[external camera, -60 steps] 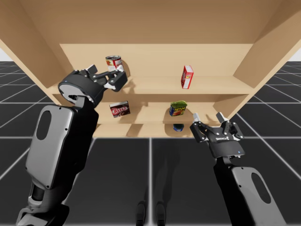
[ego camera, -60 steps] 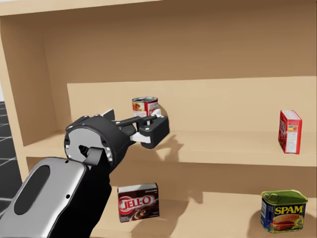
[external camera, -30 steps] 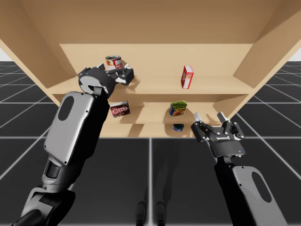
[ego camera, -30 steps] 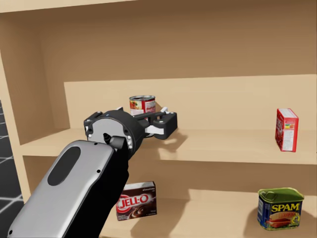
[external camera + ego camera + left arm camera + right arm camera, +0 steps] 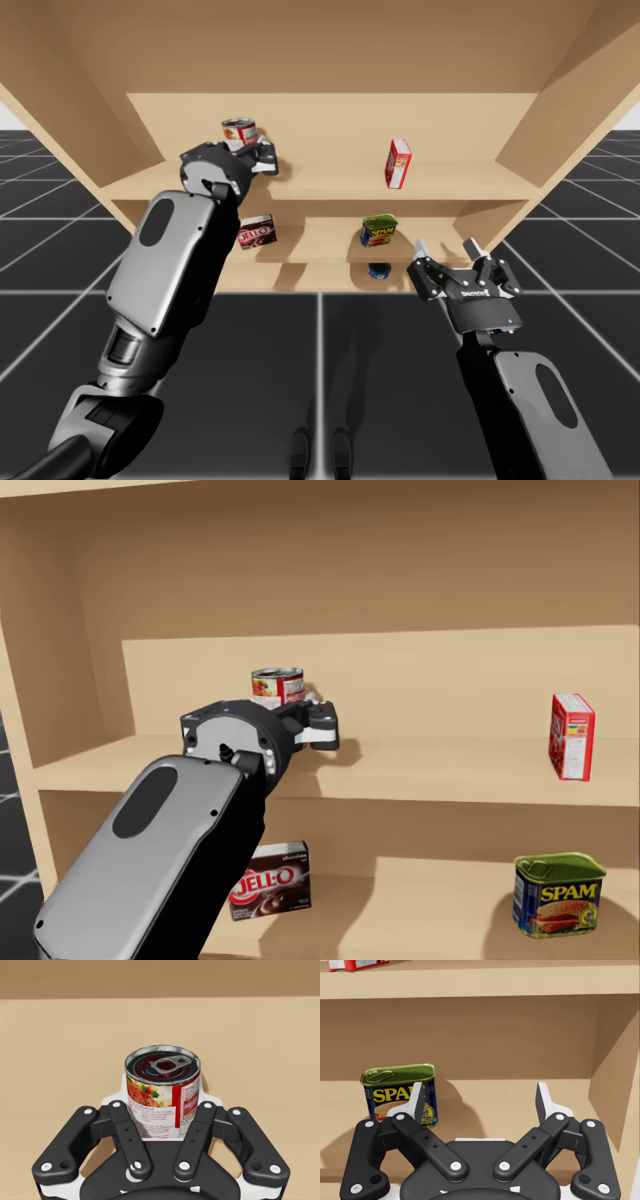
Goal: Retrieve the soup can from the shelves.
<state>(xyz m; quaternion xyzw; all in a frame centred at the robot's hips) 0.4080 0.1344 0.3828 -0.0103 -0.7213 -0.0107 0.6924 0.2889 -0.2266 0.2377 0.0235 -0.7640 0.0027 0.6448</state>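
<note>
From above, the soup can (image 5: 239, 131) stood upright at the far left of the upper shelf (image 5: 450, 180). The left gripper (image 5: 258, 155) had reached in at its near side. A red box (image 5: 398, 163) stood well to the right on the same board. One level down were a dark brown box (image 5: 256, 232) on the left and a green-lidded rectangular tin (image 5: 379, 231) to the right. The right gripper (image 5: 444, 245) hung in front of the shelves, near that tin, with its fingers spread.

From the head camera, the soup can (image 5: 277, 685) rose just behind the left gripper (image 5: 315, 720), with the red box (image 5: 571, 736) far off to the right. The dark brown box (image 5: 270, 882) and the tin (image 5: 555, 894) sat on the level below.

The left wrist camera showed the soup can (image 5: 162, 1067) between the fingers (image 5: 205, 1110) of the left gripper (image 5: 163, 1095). One finger pressed each side, pinching it.

The right wrist camera showed the right gripper (image 5: 480, 1092) wide apart and holding nothing, with the tin (image 5: 395, 1092) ahead on its left.
</note>
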